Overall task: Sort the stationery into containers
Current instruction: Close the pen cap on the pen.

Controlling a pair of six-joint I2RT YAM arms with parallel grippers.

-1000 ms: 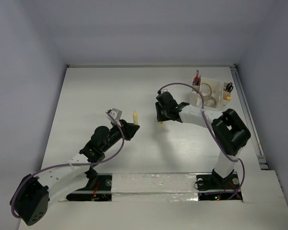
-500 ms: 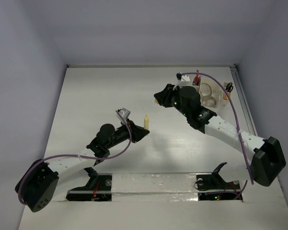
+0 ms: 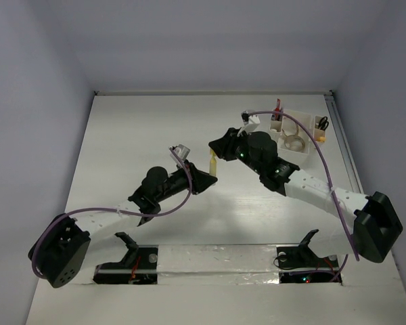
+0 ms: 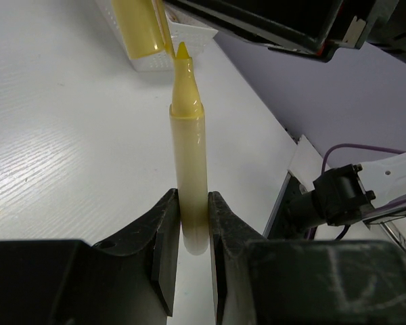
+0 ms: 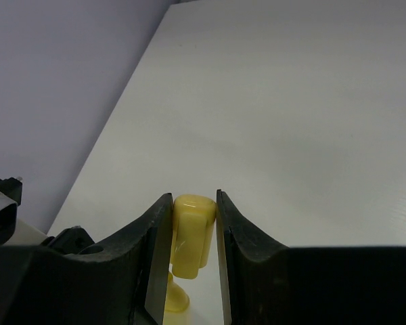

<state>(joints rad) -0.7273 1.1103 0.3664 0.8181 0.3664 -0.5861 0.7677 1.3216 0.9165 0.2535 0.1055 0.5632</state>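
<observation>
Nearest the arm bases, the left pincer (image 4: 193, 203) is closed narrow on the lower barrel of a yellow marker (image 4: 189, 135), which it holds upright with the bare tip pointing up, clear of the bench (image 3: 155, 122) near its middle; just above that tip the right pincer (image 5: 189, 203) is clamped on the yellow cap (image 5: 191, 230), mouth down; from the left wrist the tip sits just beside the cap's rim, not yet inside it, so I judge the capping unfinished and this marker not yet sorted.

Farther off, at the far right corner, the white organiser (image 3: 304, 116) already holds two tape rolls (image 3: 294, 141), small scissors (image 3: 322, 123) and a red pen (image 3: 278, 108) standing in a narrow slot; a small yellow-orange piece (image 3: 319, 137) lies at its right side, though which compartment I cannot tell; no other loose stationery shows on the bench, so the marker looks like the last item.

For room: the middle and left of the bench are open; the right arm crosses in front of the organiser, a raised rail (image 3: 348, 162) runs close along the organiser's right side, and the walls close in behind and on both sides; the right arm's purple cable (image 3: 325, 152) loops over that same corner, so the approach there is the tight one.
</observation>
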